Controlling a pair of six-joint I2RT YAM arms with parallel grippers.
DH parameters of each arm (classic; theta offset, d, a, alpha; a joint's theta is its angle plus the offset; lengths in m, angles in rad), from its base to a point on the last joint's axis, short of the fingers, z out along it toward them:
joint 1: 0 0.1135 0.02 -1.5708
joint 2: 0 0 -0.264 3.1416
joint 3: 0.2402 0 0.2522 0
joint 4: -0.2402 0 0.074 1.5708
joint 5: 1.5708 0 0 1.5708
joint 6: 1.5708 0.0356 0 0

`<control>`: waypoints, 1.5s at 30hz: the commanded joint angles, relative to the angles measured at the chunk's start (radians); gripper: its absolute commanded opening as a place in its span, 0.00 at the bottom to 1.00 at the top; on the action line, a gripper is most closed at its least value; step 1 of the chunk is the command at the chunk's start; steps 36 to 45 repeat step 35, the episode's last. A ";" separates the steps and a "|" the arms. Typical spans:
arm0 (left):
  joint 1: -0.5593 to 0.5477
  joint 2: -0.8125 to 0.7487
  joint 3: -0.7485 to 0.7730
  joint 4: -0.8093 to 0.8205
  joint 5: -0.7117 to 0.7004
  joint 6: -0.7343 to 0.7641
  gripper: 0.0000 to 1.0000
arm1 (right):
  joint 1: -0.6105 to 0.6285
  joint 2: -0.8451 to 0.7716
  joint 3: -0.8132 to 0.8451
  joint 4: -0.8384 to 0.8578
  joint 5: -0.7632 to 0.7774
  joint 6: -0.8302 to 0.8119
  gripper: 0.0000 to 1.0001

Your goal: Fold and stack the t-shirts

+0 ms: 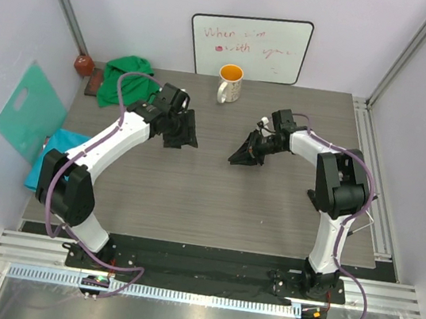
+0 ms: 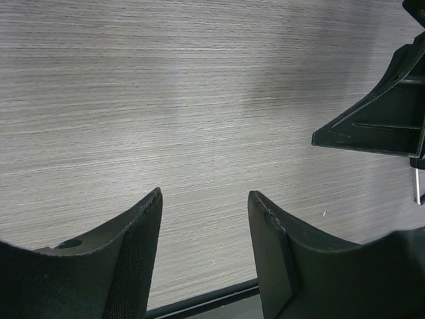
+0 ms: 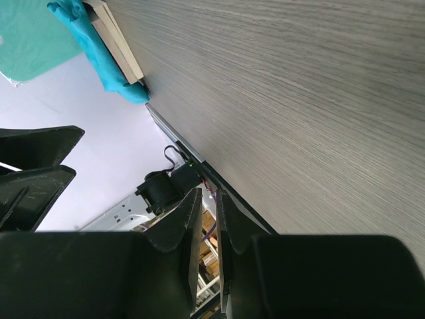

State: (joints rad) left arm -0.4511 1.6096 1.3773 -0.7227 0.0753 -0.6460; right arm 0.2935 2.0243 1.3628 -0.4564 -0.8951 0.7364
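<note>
Green shirt: I'm seeing the kelly green cloth t-shirt [image 1: 125,78] lying crumpled at the far left corner of the grey wood-grain table [image 1: 215,200], not yet folded.
Blue shirt: the turquoise-blue cloth t-shirt [image 1: 57,154] is drooping over the table's left edge, beside the mint-teal plastic sheet [image 1: 30,108].
Left gripper [image 2: 206,199]: hovering over bare tabletop, jaws standing apart and empty; I'm judging it best placed to reach the green shirt.
Right gripper [image 3: 209,196]: facing the left one, fingers nearly together, gripping nothing.

kelly green t-shirt [image 1: 125,78], turquoise-blue t-shirt [image 1: 52,153], grey wood-grain table [image 1: 207,199], white mug [image 1: 228,88] with orange inside
</note>
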 commanded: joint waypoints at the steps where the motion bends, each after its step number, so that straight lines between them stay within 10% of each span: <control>1: 0.002 -0.007 0.032 -0.003 0.017 0.017 0.55 | -0.001 -0.012 0.002 0.012 -0.002 -0.009 0.20; 45: 0.002 0.012 0.046 0.002 0.006 0.016 0.55 | -0.001 0.005 0.010 0.012 -0.010 -0.012 0.20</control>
